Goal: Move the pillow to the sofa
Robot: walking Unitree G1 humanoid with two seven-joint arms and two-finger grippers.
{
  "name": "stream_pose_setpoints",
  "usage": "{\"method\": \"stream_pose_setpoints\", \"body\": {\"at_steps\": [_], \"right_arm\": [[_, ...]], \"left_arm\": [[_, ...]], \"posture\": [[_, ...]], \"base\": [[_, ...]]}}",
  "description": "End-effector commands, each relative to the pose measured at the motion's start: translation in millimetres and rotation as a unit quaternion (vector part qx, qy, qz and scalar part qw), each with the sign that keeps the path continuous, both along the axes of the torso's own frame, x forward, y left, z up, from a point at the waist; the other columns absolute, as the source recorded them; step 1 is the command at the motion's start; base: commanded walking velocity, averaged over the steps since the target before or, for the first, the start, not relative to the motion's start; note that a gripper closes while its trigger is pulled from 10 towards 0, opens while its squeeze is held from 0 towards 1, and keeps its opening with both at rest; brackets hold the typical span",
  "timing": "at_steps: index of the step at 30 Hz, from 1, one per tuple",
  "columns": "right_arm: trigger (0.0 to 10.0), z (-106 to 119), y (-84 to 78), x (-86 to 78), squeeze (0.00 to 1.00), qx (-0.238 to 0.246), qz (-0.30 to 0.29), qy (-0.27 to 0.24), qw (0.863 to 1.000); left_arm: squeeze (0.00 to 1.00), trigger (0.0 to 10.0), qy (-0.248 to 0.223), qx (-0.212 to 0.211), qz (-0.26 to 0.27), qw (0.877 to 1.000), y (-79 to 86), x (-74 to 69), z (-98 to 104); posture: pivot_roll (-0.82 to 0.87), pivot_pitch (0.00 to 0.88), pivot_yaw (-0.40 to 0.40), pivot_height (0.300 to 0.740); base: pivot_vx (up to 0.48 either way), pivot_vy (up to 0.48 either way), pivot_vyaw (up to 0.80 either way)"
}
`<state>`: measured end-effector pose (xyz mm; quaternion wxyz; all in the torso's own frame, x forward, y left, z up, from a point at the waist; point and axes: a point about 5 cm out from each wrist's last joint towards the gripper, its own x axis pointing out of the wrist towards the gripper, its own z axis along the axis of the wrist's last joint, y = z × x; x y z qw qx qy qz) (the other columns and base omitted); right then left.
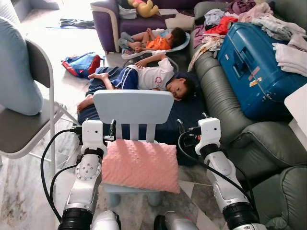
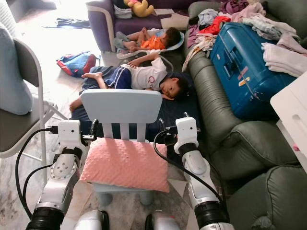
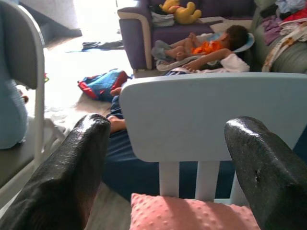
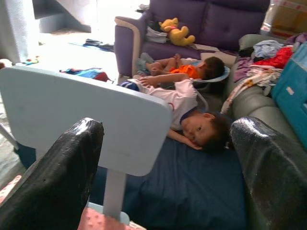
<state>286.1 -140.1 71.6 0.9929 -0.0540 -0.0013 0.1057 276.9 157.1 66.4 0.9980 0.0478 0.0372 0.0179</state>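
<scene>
Pillow: the pink dimpled pillow [image 1: 141, 165] lies flat on the seat of a small pale-blue child's chair [image 1: 134, 106], low in the centre of the head views, its far edge against the chair's back slats.
Left gripper: the left gripper [image 1: 112, 129] hovers at the pillow's left far corner, just above it and not touching; in the left wrist view its jaws are spread wide, with the chair back and the pillow's edge between the two black fingers [image 3: 62, 182].
Right gripper: the right gripper [image 1: 181, 128] hangs beside the pillow's right far corner, apart from it; its jaws are also spread wide, and its wrist view looks past the chair back.
Sofa: the grey-green leather sofa [image 1: 225, 103] runs down the right side of the frame; its far end carries a blue suitcase [image 1: 254, 67] and heaps of clothes [image 1: 230, 19], while the near cushions at lower right look bare.
People: two children lie beyond the chair, one on a dark blue floor mattress [image 1: 187, 112] in the middle of the frame, one in a bouncer at upper centre.
Step in hand: the approach, I judge; both arms bracket the pillow, nothing gripped yet.
Next move: lower both grippers onto the pillow's two sides, close on it, lift it clear of the chair back, then turn right towards the free cushions, keeping away from the children.
</scene>
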Motion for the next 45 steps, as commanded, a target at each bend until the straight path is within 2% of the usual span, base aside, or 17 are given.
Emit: {"method": "stream_pose_setpoints", "body": {"at_steps": [1, 21, 33, 36, 38, 45], "right_arm": [[10.0, -2.1, 0.0, -1.2, 0.00, 0.002, 0.000, 0.006, 1.000], [10.0, -4.3, -1.7, -2.0, 0.00, 0.007, -0.008, 0.012, 1.000], [10.0, -5.7, -3.8, -2.5, 0.00, 0.004, -0.007, 0.016, 1.000], [10.0, -6.2, -4.3, -2.4, 0.00, 0.005, -0.009, 0.017, 1.000], [10.0, -7.8, -5.5, -1.8, 0.00, 0.018, -0.017, 0.024, 0.999], [10.0, -7.5, -4.9, -1.4, 0.00, 0.017, -0.014, 0.024, 0.999]], "left_arm": [[0.00, 10.0, 0.000, 0.006, 0.002, 1.000, 0.7, -1.1, 1.1], [0.00, 10.0, 0.008, 0.012, -0.004, 1.000, -3.6, 2.4, 1.2], [0.00, 10.0, 0.005, 0.012, -0.009, 1.000, -7.8, 2.4, 2.2], [0.00, 10.0, 0.005, 0.025, -0.006, 1.000, -7.2, 2.4, 2.1], [0.00, 10.0, 0.015, 0.038, 0.016, 0.999, -2.6, 2.4, -0.6], [0.00, 10.0, 0.014, 0.042, 0.018, 0.999, -2.3, 3.5, -0.6]], "posture": [[0.00, 0.103, -0.065, 0.740], [0.00, 0.107, -0.061, 0.620], [-0.01, 0.110, -0.066, 0.620], [-0.01, 0.110, -0.066, 0.620], [-0.01, 0.109, -0.068, 0.620], [-0.01, 0.106, -0.071, 0.620]], "base": [[0.000, 0.000, 0.00], [0.000, 0.000, 0.00], [0.000, 0.000, 0.00], [0.000, 0.000, 0.00], [0.000, 0.000, 0.00], [0.000, 0.000, 0.00]]}}
